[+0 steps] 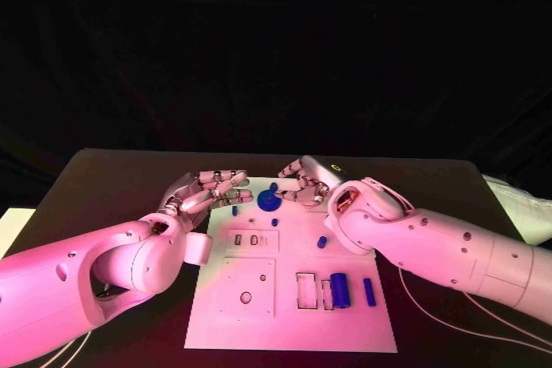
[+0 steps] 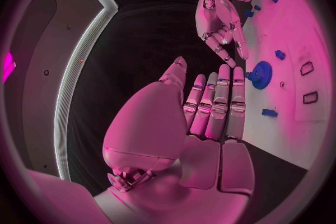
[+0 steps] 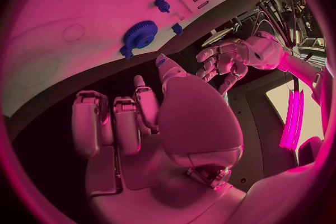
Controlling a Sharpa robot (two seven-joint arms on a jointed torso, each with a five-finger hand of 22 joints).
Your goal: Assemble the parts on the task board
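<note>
1. The board (image 1: pixel 293 316) lies mid-table, and the blue gear (image 1: pixel 270 199) sits near its far edge, between the two hands.
2. The left hand (image 1: pixel 211 190) hovers just beside the gear at the board's far left corner, fingers partly curled and together, holding nothing.
3. The right hand (image 1: pixel 304 181) hangs over the far edge on the gear's other side, fingers loosely curled, also empty as far as I can see.
4. Both hands are near the gear; I judge the right one slightly nearer.
5. A cylinder (image 1: pixel 341 290) and a thin pin (image 1: pixel 369 291) lie at the near right, long axes pointing away from the robot, well apart from both hands.
</note>
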